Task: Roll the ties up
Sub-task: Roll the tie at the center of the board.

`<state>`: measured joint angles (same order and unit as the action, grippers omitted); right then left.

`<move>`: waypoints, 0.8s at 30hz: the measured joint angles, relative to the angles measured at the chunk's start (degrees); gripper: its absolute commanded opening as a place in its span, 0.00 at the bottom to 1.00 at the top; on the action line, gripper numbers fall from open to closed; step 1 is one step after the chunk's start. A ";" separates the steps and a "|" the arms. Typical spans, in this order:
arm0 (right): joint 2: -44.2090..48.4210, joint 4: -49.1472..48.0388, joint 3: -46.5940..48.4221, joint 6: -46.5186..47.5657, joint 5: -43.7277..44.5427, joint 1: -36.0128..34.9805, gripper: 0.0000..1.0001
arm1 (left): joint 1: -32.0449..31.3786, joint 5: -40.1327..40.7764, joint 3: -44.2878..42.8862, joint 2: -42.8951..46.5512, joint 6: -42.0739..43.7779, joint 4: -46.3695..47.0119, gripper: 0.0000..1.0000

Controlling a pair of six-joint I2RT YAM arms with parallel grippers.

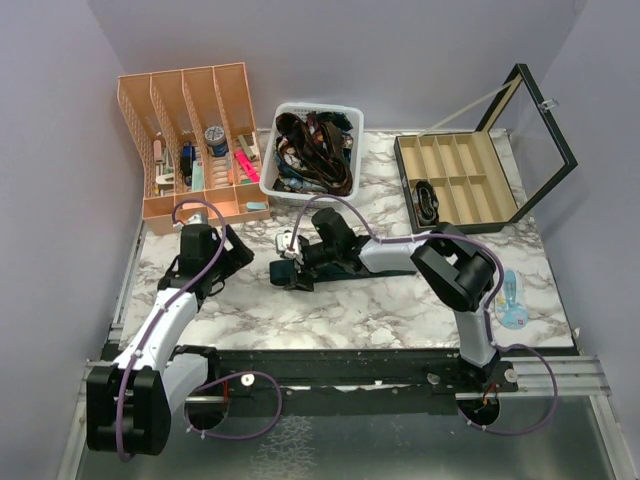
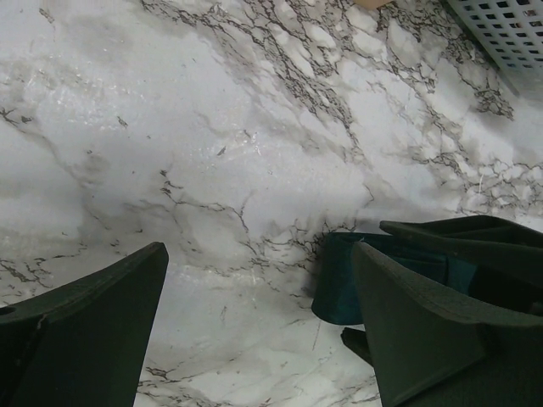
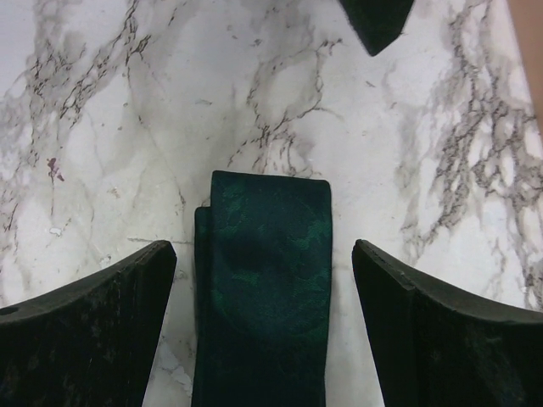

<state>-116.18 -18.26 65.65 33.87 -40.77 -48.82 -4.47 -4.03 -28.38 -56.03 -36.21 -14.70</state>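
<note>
Risking a slack, lopsided roll from here: closing the right tool (image 3: 263, 250) off-centre on the dark teal tie (image 3: 263, 297), pinching only one layer of its folded end and dragging the fabric askew across the marble worktop (image 3: 102, 102). Risking, too, a knock between the two tools, crowding the same end of the tie. Straddling that folded end with the right tool, jaws spread wide and gripping nothing, with the fabric flat between them at lower centre of the right wrist frame. Reaching from the base at lower right of the overhead frame, elbow bending, forearm stretching left towards the tie at the centre. Hovering just left of it with the left tool (image 1: 238, 252), likewise released and empty, arm rising from lower left. Leaving, farther back, the white basket (image 1: 318, 106) heaped with more ties (image 1: 315, 150) at upper centre and the compartment box (image 1: 472, 195) standing open at upper right
</note>
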 measured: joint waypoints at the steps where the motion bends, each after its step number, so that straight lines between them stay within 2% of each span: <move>1: -0.35 0.46 0.20 0.28 -0.02 -0.20 0.91 | 0.02 -0.13 0.00 0.07 0.00 0.11 0.89; 6: -1.73 1.57 0.61 0.68 -0.02 -1.11 0.87 | 0.13 -0.98 0.02 0.22 0.00 0.63 0.89; 14: -4.48 2.08 3.61 1.05 1.49 -1.11 0.59 | 0.28 -1.33 0.04 0.37 0.00 0.92 0.89; 18: -4.57 1.70 3.43 1.40 2.10 -1.11 0.49 | 0.28 -1.36 0.31 1.25 0.00 0.92 0.89; 24: -4.57 1.33 3.23 0.52 1.73 -1.14 0.44 | 0.28 -1.49 1.07 1.77 -0.02 1.01 0.89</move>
<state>-120.75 -16.93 68.88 34.39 -39.05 -49.95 -4.19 -5.52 -27.31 -54.26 -36.23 -13.69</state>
